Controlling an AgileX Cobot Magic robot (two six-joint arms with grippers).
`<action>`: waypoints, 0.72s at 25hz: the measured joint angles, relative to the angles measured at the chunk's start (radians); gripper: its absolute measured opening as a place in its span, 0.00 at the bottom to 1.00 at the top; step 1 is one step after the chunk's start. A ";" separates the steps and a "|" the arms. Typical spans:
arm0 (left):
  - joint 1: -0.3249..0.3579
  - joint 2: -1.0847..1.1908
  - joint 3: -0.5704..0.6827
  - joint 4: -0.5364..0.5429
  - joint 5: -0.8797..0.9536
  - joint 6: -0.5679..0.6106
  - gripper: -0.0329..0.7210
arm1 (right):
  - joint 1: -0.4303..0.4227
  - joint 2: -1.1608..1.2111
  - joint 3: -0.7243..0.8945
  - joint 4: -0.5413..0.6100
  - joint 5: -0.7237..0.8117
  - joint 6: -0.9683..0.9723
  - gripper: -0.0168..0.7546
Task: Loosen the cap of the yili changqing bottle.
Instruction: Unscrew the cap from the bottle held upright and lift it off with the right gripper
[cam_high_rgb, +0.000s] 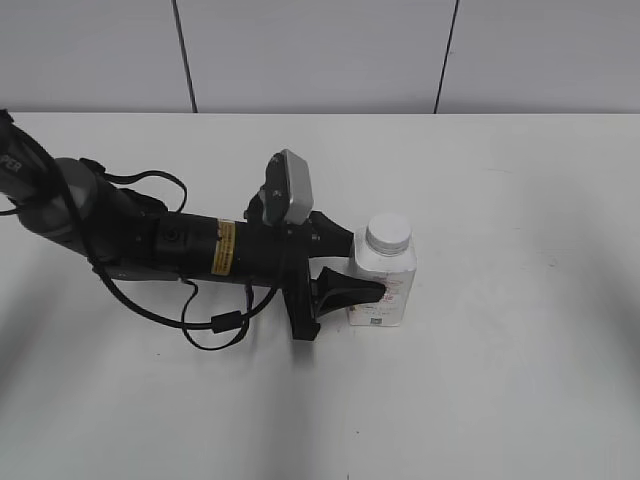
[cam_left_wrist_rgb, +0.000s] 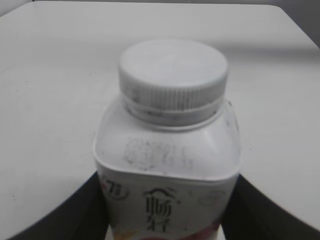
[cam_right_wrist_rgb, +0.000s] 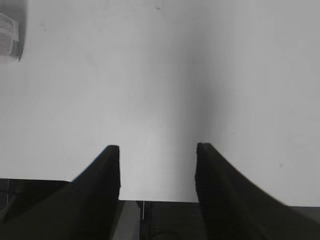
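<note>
The yili changqing bottle (cam_high_rgb: 383, 275) stands upright on the table (cam_high_rgb: 500, 380), left end effector (cam_high_rgb: 352, 272) flanking its body

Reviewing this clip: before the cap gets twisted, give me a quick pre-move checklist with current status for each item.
1. Bottle upright on the table: ok.
2. Cap on the neck, unobstructed: ok.
3. Left hand fingers on both sides of the bottle body: ok.
4. Left hand's grip firm enough to resist turning: cannot tell.
5. Right hand open with nothing between its fingers: ok.
6. Right hand positioned over the cap: not ok; it only shows bare table, bottle at the far edge.
</note>
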 joint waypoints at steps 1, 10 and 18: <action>0.000 0.000 0.000 0.000 0.000 0.000 0.57 | 0.000 0.022 -0.018 0.006 0.000 0.000 0.53; 0.000 0.000 0.000 0.000 0.000 -0.001 0.57 | 0.000 0.223 -0.156 0.051 0.027 0.001 0.54; 0.000 0.000 0.000 0.000 0.000 -0.001 0.57 | 0.000 0.419 -0.288 0.056 0.073 0.001 0.58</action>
